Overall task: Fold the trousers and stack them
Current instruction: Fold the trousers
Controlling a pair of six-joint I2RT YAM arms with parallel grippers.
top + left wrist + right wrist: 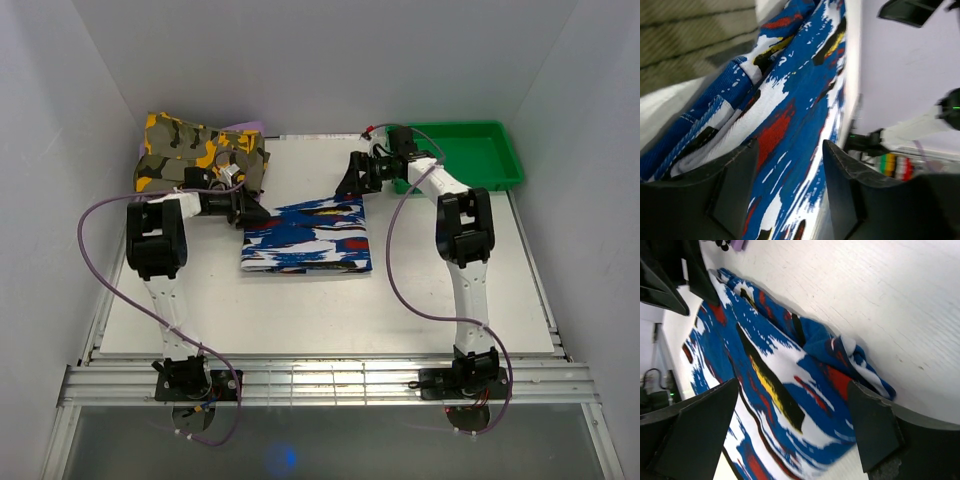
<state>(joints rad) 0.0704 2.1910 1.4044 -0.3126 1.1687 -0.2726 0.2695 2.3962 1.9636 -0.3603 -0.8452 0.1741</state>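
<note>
The trousers (307,237), royal blue with white, red, black and yellow streaks, lie folded in a rough rectangle on the middle of the white table. My left gripper (250,210) is at their far left corner, low over the cloth. In the left wrist view the left gripper (790,190) is open, with the trousers (790,100) filling the gap beyond the jaws. My right gripper (352,180) is at the far right corner. In the right wrist view the right gripper (790,430) is wide open just above the trousers (775,380), holding nothing.
A yellow, olive and black camouflage garment (200,150) lies folded at the far left, close behind my left arm. A green tray (470,155) stands at the far right, behind my right arm. White walls close in the table (300,310) on three sides.
</note>
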